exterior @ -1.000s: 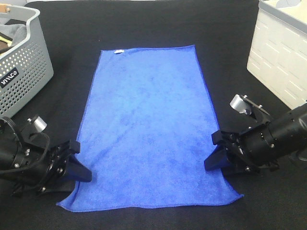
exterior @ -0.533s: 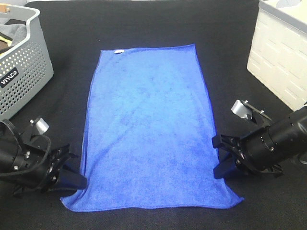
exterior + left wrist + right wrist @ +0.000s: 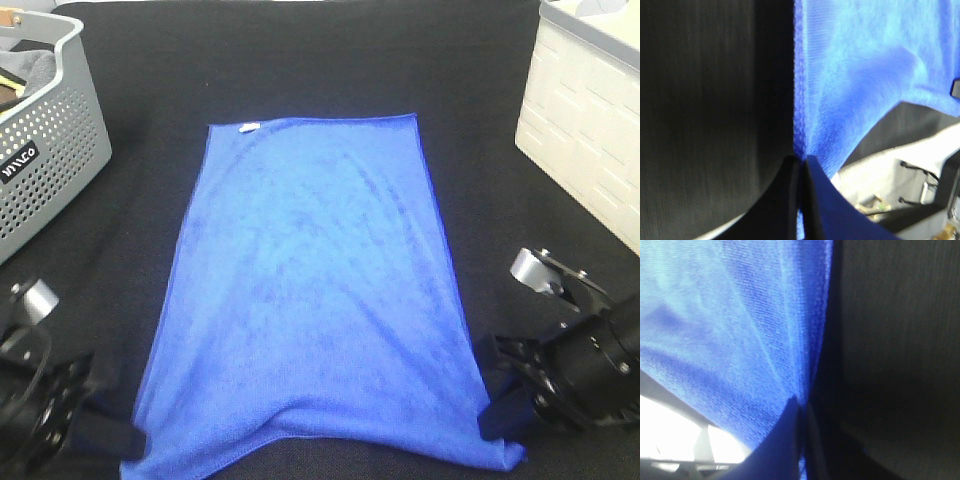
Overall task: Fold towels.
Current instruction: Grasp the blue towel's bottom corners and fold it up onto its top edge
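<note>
Exterior high view: blue towel (image 3: 310, 290) spread lengthwise at centre of the black table (image 3: 300, 60), white tag (image 3: 247, 127) on its 12 o'clock edge. Left gripper (image 3: 118, 440) at 7 o'clock, jaws clamped on the towel's near-left corner; right gripper (image 3: 497, 420) at 5 o'clock, clamped on the near-right corner. Wrist views confirm both pinches. Grey basket (image 3: 50, 150) at 10 o'clock, white bin (image 3: 585, 130) at 2 o'clock.

Blue towel (image 3: 310, 290) is showing fuzzy matt microfibre cloth with a ribbed stitched hem, table cover (image 3: 300, 50) is reading as matt black woven fabric, grey perforated basket (image 3: 60, 150) and white crate (image 3: 585, 130) are looking like smooth moulded plastic, round knob (image 3: 530, 268) is glinting like bare metal.
</note>
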Controlling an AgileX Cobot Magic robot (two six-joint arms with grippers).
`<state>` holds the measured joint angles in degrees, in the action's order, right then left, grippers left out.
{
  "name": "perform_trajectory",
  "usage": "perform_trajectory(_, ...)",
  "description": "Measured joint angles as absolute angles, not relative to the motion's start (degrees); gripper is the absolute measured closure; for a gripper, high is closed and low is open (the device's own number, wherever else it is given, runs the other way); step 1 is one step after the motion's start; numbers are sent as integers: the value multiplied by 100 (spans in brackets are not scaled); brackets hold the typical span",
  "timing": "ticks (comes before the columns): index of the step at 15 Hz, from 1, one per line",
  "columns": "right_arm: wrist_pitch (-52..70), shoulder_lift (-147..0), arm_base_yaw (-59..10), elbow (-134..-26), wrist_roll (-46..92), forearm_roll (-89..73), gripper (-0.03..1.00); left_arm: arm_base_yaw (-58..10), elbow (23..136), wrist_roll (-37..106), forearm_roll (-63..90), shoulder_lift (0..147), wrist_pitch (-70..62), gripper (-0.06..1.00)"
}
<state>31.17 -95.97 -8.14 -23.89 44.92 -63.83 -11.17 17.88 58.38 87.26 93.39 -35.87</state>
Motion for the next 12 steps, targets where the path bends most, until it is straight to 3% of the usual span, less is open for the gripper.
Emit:
perform_trajectory(5, 3209, -8801, -814, -1558, 4429, -6377, 97, -1117, 1197, 5833, 8394, 8869, -3713, 94)
perform_trajectory(12, 3054, -8812, -814, -1828, 4383, -6388, 97, -1117, 1427, 5667, 8039, 8864, -3615, 94)
